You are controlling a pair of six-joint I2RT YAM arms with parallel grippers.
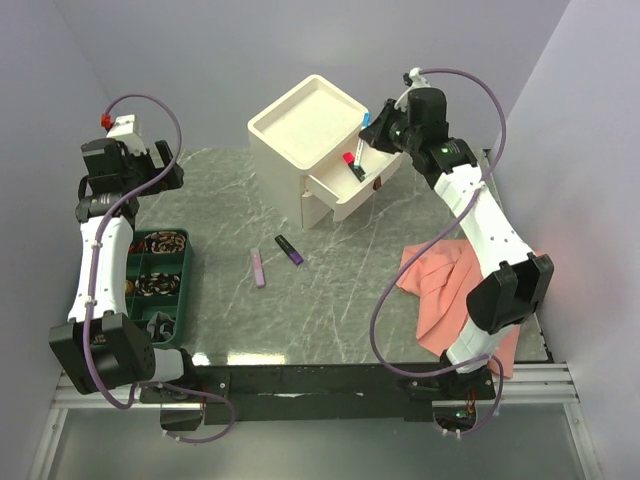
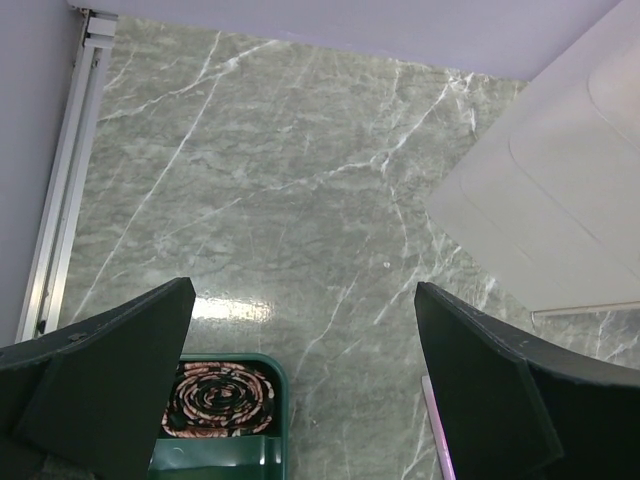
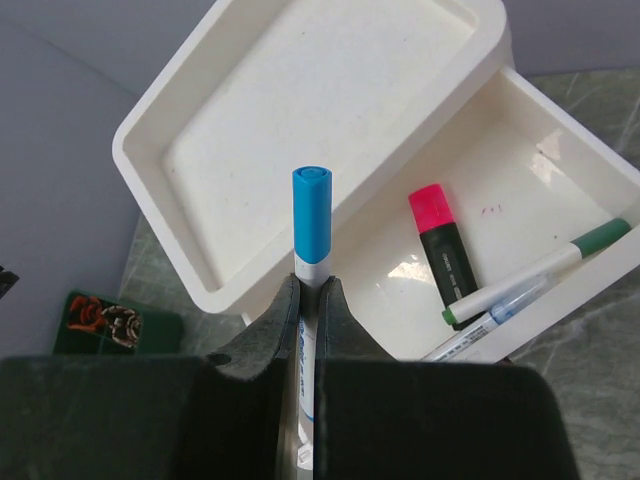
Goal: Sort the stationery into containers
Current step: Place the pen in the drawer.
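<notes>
The left arm (image 1: 100, 250) runs along the left edge of the bench (image 1: 380, 270), and the left gripper (image 2: 302, 300) hangs near the far-left corner with its jaws spread wide. The right arm (image 1: 480, 220) stretches from the near edge toward the far edge, the right gripper (image 3: 310, 290) clamped on a blue-capped pen (image 3: 311, 210).

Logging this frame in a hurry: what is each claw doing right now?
Left claw: open, holding nothing.
Right claw: closed on a blue-capped white pen, held upright.

A robot lab cell. Lilac-grey wall panels (image 1: 300, 40) enclose a grey marble-patterned tabletop (image 1: 350, 250), with white-and-black robot arms (image 1: 100, 260) bolted to aluminium rails (image 1: 540, 373).
</notes>
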